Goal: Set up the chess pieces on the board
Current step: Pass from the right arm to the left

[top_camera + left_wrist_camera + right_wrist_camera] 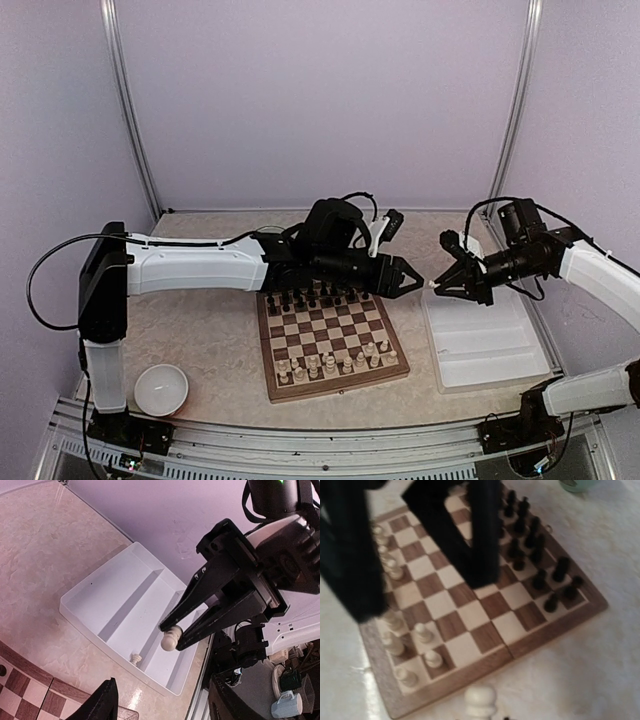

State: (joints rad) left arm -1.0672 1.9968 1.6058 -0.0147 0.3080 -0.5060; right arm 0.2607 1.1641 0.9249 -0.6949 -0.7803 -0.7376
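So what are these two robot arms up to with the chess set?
They are setting up a chessboard. The right gripper is shut on a small cream pawn, held in the air by the edge of the white tray beside the board. The left gripper is open and points at it from close by, possibly for a handover. The dark pieces line the far side, the cream pieces the near side. One spare cream piece sits in the tray.

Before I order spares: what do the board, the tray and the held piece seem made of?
Board: likely wood, matte, streaky brown squares. Tray: white plastic, glossy, moulded steps. Piece in the right gripper: smooth cream, perhaps pale wood; unclear.
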